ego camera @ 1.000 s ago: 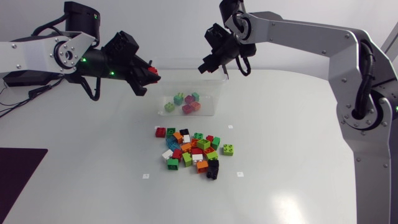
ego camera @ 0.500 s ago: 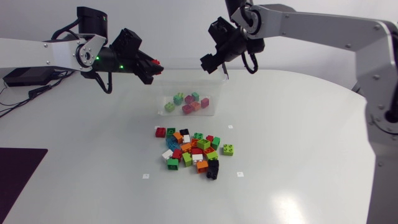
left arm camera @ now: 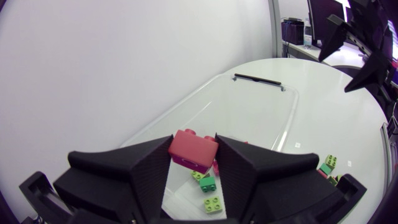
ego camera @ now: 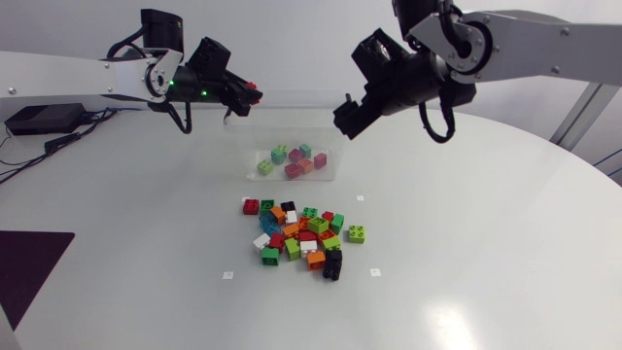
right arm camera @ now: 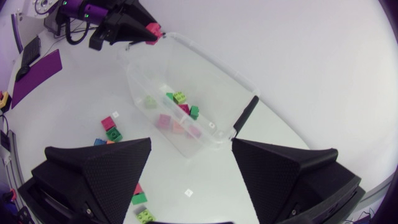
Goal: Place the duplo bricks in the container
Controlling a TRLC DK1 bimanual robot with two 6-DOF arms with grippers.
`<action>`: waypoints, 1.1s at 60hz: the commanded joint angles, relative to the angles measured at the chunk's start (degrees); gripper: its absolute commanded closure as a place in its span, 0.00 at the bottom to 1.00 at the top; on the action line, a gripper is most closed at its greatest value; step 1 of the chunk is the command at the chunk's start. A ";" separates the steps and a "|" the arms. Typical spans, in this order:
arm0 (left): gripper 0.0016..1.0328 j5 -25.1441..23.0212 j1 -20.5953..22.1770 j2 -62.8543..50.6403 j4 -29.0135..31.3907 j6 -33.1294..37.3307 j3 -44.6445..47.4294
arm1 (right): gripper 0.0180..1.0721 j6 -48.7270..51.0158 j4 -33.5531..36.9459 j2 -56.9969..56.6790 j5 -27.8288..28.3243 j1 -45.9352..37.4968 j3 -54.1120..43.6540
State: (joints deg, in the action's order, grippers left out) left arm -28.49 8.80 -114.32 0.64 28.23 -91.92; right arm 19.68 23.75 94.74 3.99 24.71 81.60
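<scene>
Head view: left hand (ego camera: pixel 245 97) clamps red brick (ego camera: pixel 252 87) above container (ego camera: pixel 296 117) rim.

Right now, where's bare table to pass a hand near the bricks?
Bare table lies on both sides of the brick pile and toward the near edge. Only a narrow strip parts pile from container. Crowded: the pile; left gripper and right gripper flank the container.

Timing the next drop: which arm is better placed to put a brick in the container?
Left. The left fingers are shut on a red brick at the container's rim; the right fingers are open and empty.
</scene>
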 commanded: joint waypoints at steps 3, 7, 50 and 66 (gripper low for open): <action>0.59 -0.16 0.61 -2.84 -0.38 -1.25 -2.91 | 0.10 0.44 -1.60 -3.95 -0.21 0.25 -6.81; 0.33 -0.07 0.78 -3.10 0.06 -1.07 -3.09 | 0.10 0.71 -2.13 -5.62 -0.03 -0.01 -9.88; 0.05 -1.66 1.84 12.46 18.34 21.08 9.57 | 0.10 20.40 -0.98 -5.97 9.90 -3.53 -26.76; 0.05 -1.74 -0.01 13.07 31.08 39.71 14.93 | 0.10 27.78 2.18 0.27 11.74 -3.88 -23.95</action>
State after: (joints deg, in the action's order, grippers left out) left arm -29.74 9.52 -102.04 29.69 60.75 -79.29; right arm 43.77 24.69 92.55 15.07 21.23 56.01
